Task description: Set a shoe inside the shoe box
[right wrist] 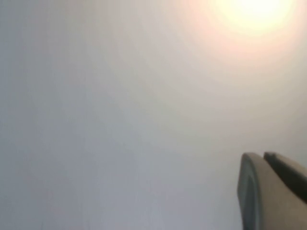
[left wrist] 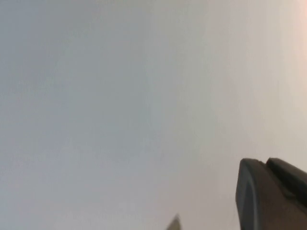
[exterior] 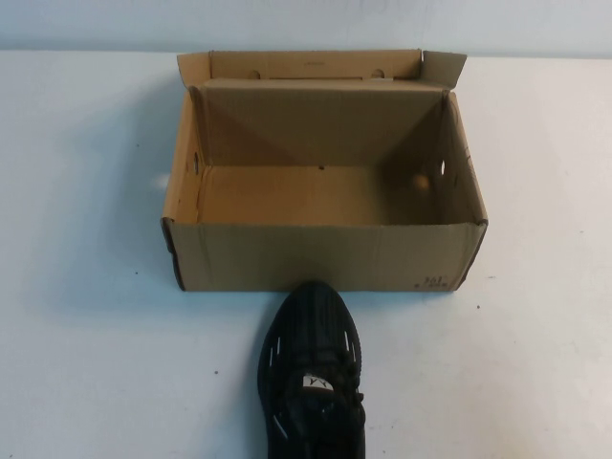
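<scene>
One shoe (exterior: 314,373) and one shoe box (exterior: 325,253) are all that's on the table (exterior: 86,363). The box sits around the middle of the tabletop, pushed toward the far edge, open, with its flap lid (exterior: 316,64) folded up and back behind it. Nothing inside it that I can see, just bare cardboard floor and a couple of small holes in the side walls. The shoe is black with white dash marks and a white tongue label, lying on the table at the near edge, roughly centered. Its toe points at the box and sits right up against the front wall, touching or nearly so; the heel runs off the near edge of the high view.

Neither arm shows in the high view. The left gripper (left wrist: 271,194) only appears in its own wrist view as a dark finger over plain pale surface. Same for the right gripper (right wrist: 273,191), a greyish finger over the bare surface. Both are closed, and neither is near the shoe.
</scene>
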